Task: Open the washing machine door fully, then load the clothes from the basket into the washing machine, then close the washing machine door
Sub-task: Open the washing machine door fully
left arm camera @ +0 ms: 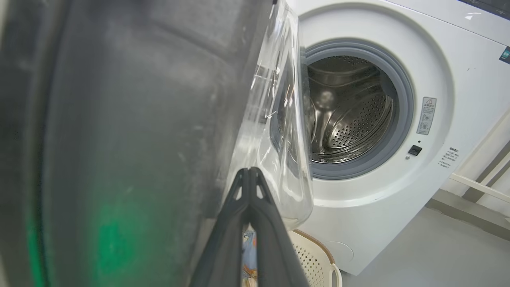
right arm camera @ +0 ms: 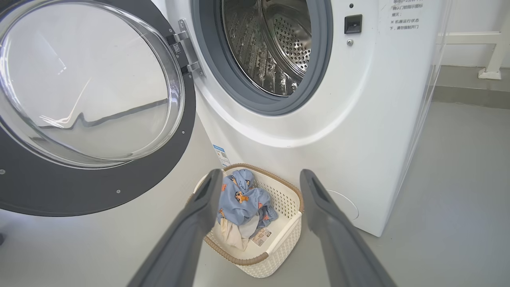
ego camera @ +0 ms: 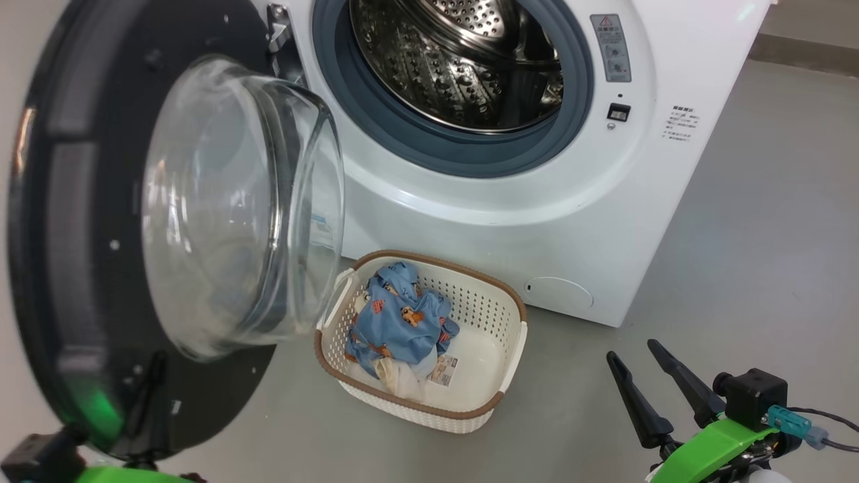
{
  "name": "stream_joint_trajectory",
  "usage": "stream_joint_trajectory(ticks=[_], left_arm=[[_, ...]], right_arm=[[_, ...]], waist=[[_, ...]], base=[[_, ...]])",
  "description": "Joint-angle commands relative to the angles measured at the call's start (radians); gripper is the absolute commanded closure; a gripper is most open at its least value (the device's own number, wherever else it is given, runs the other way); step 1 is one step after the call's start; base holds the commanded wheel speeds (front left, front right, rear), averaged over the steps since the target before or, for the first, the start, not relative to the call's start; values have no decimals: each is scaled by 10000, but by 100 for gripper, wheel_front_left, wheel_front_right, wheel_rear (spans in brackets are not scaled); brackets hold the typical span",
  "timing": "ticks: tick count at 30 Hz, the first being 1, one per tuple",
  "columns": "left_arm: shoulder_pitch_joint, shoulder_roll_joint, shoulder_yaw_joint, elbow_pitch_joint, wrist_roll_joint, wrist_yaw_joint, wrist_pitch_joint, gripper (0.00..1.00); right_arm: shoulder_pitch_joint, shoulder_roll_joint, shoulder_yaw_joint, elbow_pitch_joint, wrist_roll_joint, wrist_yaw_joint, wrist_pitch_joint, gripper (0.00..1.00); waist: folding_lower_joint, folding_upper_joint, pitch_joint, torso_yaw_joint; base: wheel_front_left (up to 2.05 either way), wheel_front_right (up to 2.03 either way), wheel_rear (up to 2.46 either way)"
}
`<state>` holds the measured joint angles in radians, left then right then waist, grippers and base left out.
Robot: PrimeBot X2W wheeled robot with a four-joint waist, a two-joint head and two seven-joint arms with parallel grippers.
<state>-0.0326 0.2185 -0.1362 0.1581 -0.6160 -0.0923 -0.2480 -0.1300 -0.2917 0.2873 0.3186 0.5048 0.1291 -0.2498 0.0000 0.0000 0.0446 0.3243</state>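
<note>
1. Two claws: left claw [left arm camera: 250, 172] clenched, empty, by washing machine door [ego camera: 60, 235], contact w/ it unclear; right claw [ego camera: 631, 350] released.
2. Clothes [ego camera: 399, 315] in basket [ego camera: 513, 305] on floor [ego camera: 738, 268], cream pc half-buried.
3. Door's left edge cut off.

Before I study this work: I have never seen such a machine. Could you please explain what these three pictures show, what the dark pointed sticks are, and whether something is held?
This is one moment seen by three cameras on a wheeled robot with two arms. One camera looks down from its head; the others sit on its left and right wrists. The dark sticks are gripper fingers. The right gripper is open and empty, pointing toward the basket on the floor, which holds the clothes. The left gripper is shut and empty, close beside the open door of the washing machine.
</note>
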Motion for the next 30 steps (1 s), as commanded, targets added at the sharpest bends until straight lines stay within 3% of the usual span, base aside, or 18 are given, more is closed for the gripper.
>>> stream_joint_trajectory(ticks=[1,30], left_arm=[[-597,424,677,-6,76,3,-136,100],[-3725,1549,4480,3745,1393,-372,-137,100]], right_arm=[[-335,-121,273,-223,-41,16,-120,0],[-1207,-313,493,-108,-318,16,-120,0]], waist=[[0,0,69,41],[0,0,1406,-12]], base=[[0,0,0],[0,0,0]])
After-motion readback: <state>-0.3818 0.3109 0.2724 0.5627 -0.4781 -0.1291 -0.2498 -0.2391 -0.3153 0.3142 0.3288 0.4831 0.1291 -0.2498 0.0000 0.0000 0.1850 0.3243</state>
